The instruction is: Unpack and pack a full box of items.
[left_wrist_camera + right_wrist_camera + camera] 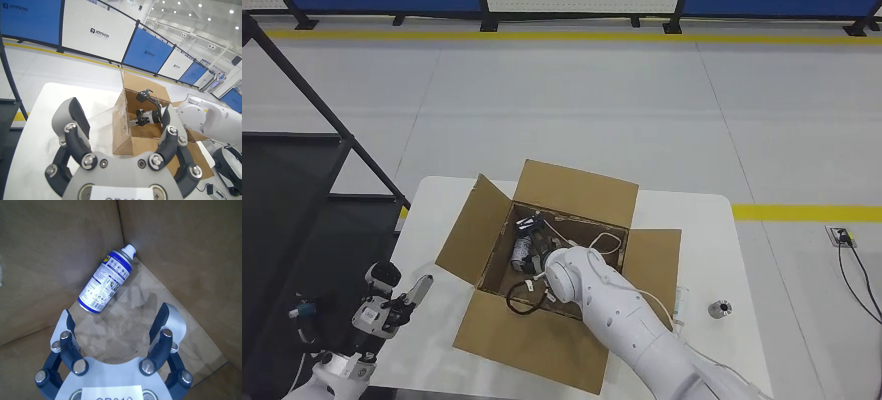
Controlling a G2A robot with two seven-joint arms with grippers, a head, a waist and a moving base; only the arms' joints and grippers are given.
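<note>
Cardboard box [522, 342] sits open in the middle of the white tabletop [697, 225], flaps splayed out. Tucked in one inside corner is a blue-and-white spray can [105, 281], lying with its nozzle in the corner. The right hand [115, 310] is down inside the box near the can's base, fingers spread, gripping nothing. The left hand [121, 111] hangs by the tabletop's edge, well apart from the box, also spread wide and empty. A small metal cylinder [719, 309] stands near one flap.

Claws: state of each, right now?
Left claw: open, empty, outside the box.
Right claw: open, empty, inside the box, near the spray can.
</note>
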